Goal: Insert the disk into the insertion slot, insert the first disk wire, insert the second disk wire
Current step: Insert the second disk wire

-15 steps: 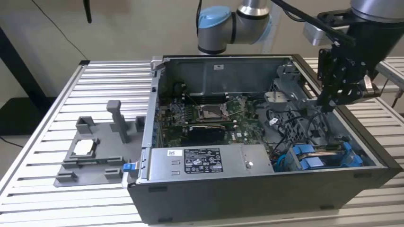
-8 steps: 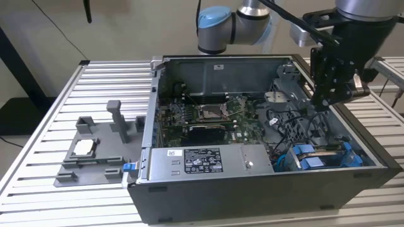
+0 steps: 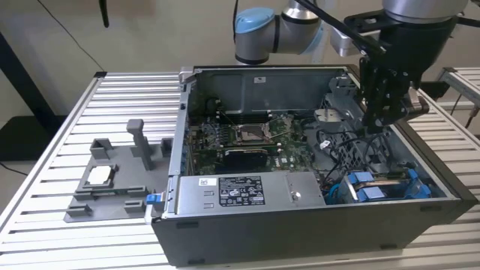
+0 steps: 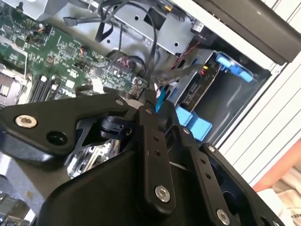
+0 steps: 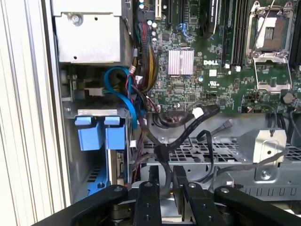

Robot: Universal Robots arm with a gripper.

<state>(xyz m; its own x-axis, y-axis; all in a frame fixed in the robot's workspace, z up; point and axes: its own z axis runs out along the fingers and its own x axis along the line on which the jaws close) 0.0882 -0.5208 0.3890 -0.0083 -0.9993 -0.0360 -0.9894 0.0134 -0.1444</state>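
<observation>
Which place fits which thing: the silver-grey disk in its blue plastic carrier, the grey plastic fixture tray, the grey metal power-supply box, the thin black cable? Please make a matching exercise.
Things:
1. disk
2. fixture tray
3. power-supply box
4. black cable

Places:
A. between the fingers of the black gripper
B. on the slatted table, outside the computer case
C. in the grey sheet-metal drive bay
D. inside the case, along its near wall in the exterior view

Pairs: 1-C, 2-B, 3-D, 4-A.
</observation>
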